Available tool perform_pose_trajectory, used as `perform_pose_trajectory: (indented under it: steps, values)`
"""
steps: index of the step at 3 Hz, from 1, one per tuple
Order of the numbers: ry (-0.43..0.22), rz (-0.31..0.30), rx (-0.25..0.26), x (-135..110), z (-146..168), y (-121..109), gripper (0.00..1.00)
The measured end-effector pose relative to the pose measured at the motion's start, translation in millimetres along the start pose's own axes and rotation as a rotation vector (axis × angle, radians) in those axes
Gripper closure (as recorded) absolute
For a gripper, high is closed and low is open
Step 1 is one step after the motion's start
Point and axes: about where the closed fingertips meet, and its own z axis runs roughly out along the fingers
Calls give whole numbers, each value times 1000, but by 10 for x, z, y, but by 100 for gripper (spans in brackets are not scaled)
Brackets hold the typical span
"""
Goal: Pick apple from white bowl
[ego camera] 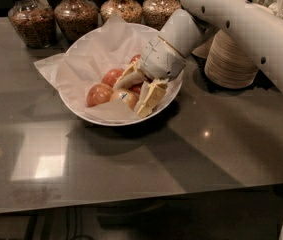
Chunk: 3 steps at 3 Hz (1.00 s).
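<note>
The white bowl (76, 106), lined with crumpled white paper, sits on the grey counter at the middle back. It holds about five apples. The pale yellow apple (124, 98) with a small dark sticker lies at the front. A redder apple (99, 94) lies to its left and another (112, 76) behind it. My gripper (131, 98) reaches down into the bowl from the right. One finger lies over the pale apple's top (127, 77) and the other against its right side (149, 98). They are part open around the apple, which rests in the bowl.
Several glass jars of grains (31, 20) stand along the back edge. A stack of off-white paper bowls (231, 64) stands to the right of the bowl, under my arm (241, 24). The counter's front edge runs along the bottom.
</note>
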Motion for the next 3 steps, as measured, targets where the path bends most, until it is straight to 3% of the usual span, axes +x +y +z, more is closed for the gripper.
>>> perform_pose_trajectory:
  steps: [1, 3]
  values:
    - [4, 4, 4, 7, -14, 14, 33]
    - [4, 4, 4, 7, -14, 14, 75]
